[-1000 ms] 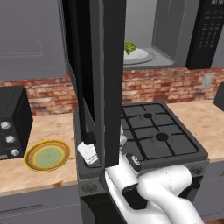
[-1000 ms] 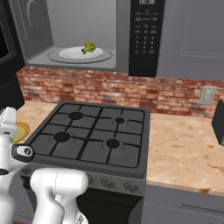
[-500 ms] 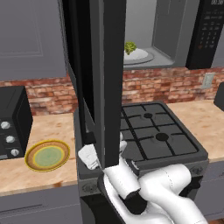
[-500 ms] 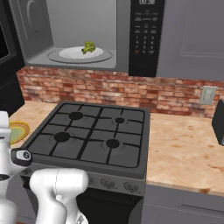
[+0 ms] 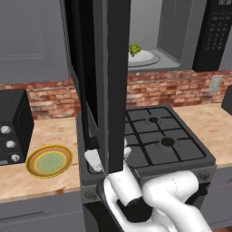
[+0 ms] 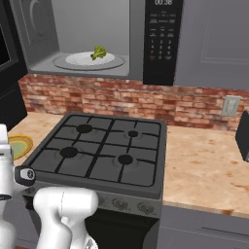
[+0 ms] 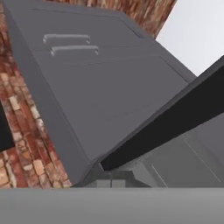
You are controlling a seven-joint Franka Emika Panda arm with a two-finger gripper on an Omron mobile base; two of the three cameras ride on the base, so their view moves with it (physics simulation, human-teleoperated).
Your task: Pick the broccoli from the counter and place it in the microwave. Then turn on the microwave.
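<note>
Swinging wide in the left base view, microwave door (image 5: 108,81) stands edge-on; arm has slid leftward behind it, end effector (image 5: 94,159) pressed together, empty. Right base view: broccoli (image 6: 99,52) already on the turntable (image 6: 78,60) inside the microwave (image 6: 92,39). Hand view: cabinet fronts (image 7: 100,83), door edge. Judgement: door closing next, then keypad (image 6: 163,41).

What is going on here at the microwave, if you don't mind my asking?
The small green broccoli floret already sits on the white round turntable inside the wide grey microwave. Its black glass door stands open, and the white arm's gripper, fingers shut, is right at the door's lower edge. Closing and starting remain.
</note>
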